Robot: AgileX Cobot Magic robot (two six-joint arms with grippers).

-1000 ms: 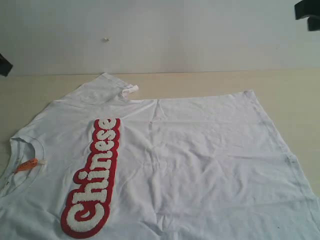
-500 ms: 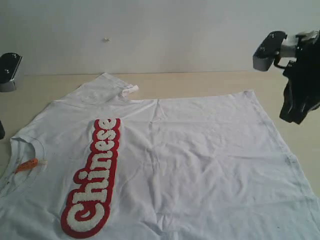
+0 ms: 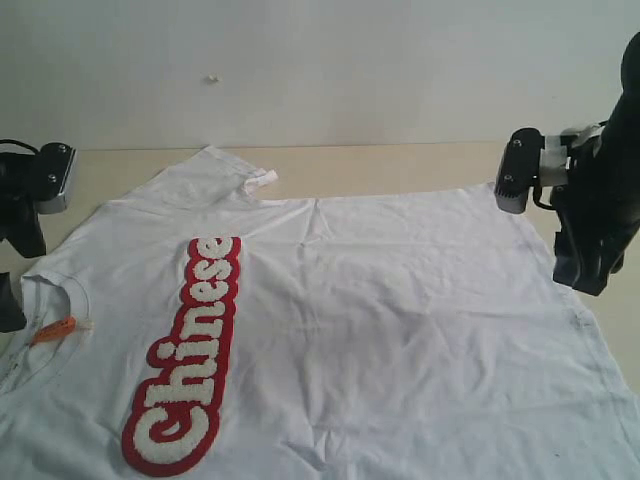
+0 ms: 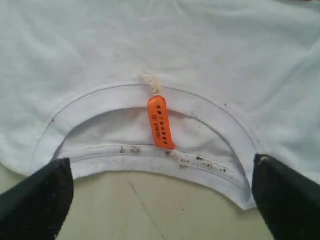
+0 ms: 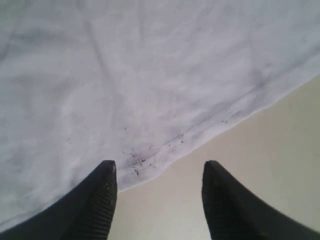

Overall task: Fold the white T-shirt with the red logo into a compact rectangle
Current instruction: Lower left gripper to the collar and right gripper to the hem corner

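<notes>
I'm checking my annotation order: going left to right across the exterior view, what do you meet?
Left gripper, orange neck tag, red logo, right gripper; the white T-shirt spans the width, so it is unplaced.

I read one beige table (image 3: pixel 400 165) carrying one item directly: the white T-shirt (image 3: pixel 400 330), spread flat and lightly creased, the red logo (image 3: pixel 190 350) facing up, collar (image 3: pixel 60 290) at the exterior view's left. Bare table shows beyond its far edge.

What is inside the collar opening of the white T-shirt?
An orange neck tag hangs on a short string from the collar of the white T-shirt, lying over the inner fabric. The inner seam shows dark specks. Anything deeper inside the shirt is covered by cloth.
</notes>
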